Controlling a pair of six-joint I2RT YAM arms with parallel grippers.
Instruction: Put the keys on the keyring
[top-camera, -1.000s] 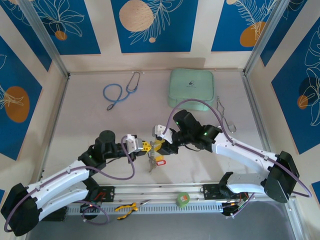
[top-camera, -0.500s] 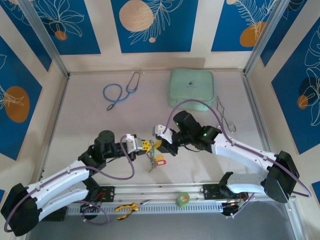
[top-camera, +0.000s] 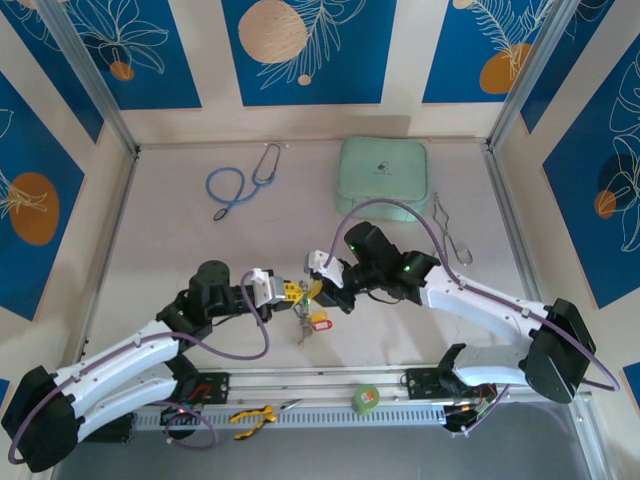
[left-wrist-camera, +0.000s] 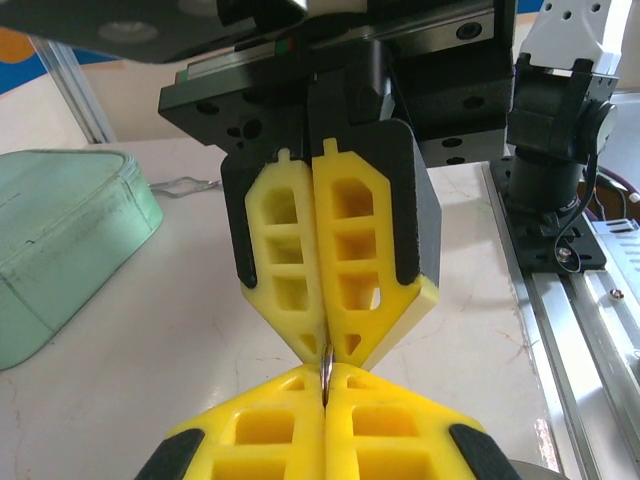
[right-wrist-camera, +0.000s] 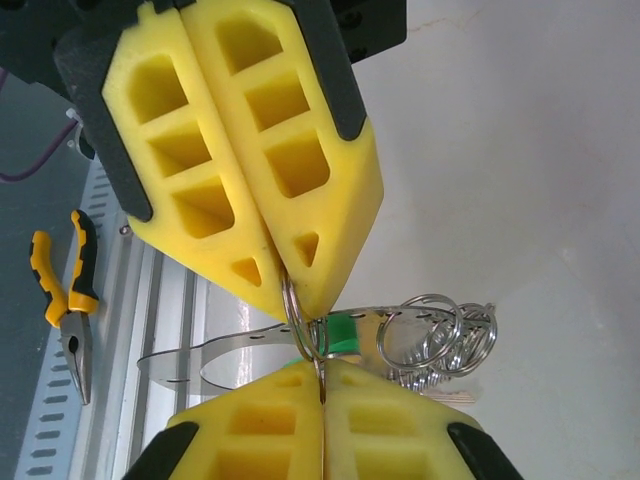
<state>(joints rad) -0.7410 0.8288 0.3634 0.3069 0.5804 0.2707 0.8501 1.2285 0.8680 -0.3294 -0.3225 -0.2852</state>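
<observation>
Little weight to reckon with in the keys: tiny, stiff, hard metal, loose enough to swing and tangle. Hang above the table near its middle, carried on one thin wire ring. Pinched tip to tip by left gripper and right gripper, both clenched on that ring. Red tag and green tag dangling with the bunch. Probably slick against the foam pads, so best held across the ring's wire, never by the hanging blades.

Likely metal tongs: slim silvery loop lying flat at far right, near the green pouch, well apart from both claws. Looks springy and thin, so hard to lift off a flat top; better taken at one end.

Plenty of bare surface around and under the bunch. Stethoscope well off at back left. Nearest hazard the near-edge rail, with pliers and tape roll: a poor place for a dropped key.
</observation>
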